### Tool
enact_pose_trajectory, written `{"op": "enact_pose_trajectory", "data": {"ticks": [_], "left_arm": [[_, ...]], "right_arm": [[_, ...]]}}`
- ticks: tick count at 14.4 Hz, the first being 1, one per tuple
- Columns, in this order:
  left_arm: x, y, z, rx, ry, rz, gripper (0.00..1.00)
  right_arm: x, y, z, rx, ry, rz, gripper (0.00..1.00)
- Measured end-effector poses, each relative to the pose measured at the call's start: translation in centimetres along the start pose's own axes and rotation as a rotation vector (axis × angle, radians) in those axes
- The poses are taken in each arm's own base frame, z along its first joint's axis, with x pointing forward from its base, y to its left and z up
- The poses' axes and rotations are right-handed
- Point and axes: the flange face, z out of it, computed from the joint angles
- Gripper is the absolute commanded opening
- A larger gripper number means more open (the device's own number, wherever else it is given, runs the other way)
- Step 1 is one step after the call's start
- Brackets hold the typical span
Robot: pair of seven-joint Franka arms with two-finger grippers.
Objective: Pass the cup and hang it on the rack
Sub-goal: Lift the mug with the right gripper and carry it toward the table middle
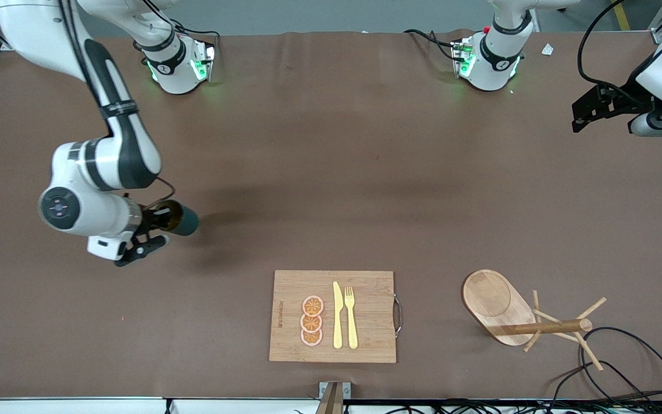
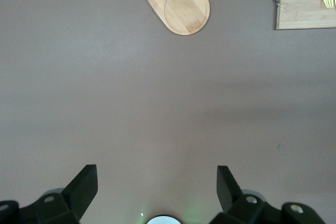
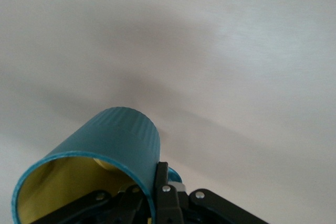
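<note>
My right gripper [image 1: 158, 223] is shut on the rim of the cup [image 1: 183, 219], one finger inside it and one outside. The dark teal cup hangs tipped on its side over the table at the right arm's end. In the right wrist view the cup [image 3: 118, 140] shows its yellowish inside, and the outer finger [image 3: 167, 182] presses the wall beside the handle. The wooden rack [image 1: 495, 300] stands toward the left arm's end, near the front camera. My left gripper [image 1: 587, 112] waits open, high over the table at that end. Its fingers [image 2: 84, 182] are spread wide, with the rack's base [image 2: 178, 6] in sight.
A bamboo cutting board [image 1: 334, 316] with orange slices [image 1: 312, 320], a yellow knife and a fork [image 1: 351, 317] lies near the front edge, between the cup and the rack. Black cables [image 1: 624, 368] loop on the table beside the rack.
</note>
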Motion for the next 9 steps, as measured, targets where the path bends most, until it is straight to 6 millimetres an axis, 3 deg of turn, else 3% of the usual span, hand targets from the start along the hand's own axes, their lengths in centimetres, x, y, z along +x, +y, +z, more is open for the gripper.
{"op": "enact_pose_trajectory", "data": {"ticks": [5, 9], "left_arm": [[0.0, -0.2, 0.0, 0.001, 0.000, -0.003, 1.00], [0.0, -0.2, 0.0, 0.001, 0.000, -0.003, 1.00]], "right_arm": [[1.9, -14.7, 0.6, 0.001, 0.042, 0.294, 0.00], [2.4, -23.8, 0.4, 0.002, 0.086, 0.440, 0.00]]}}
